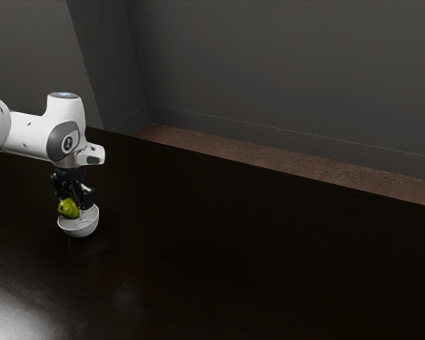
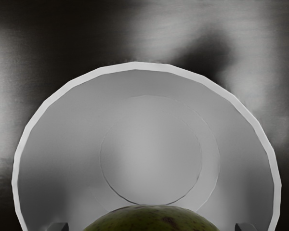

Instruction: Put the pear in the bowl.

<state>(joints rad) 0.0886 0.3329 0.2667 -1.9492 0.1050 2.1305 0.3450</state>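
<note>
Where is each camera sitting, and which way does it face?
Exterior view: beside the arm, looking down across the table toward a wall; the arm enters from the exterior view's left, its jaws shut on the pear at the bowl.
Wrist view: on the arm above the bowl, looking down into it; small dark bits of the jaws show at the lower edge, either side of the pear.
Shared: pear, bowl, table and jaws.

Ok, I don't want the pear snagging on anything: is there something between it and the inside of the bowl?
Nothing visible stands in the way. The pear is down at the pincer, seen over the opening of the bowl; I can't tell how much height separates them.
</note>
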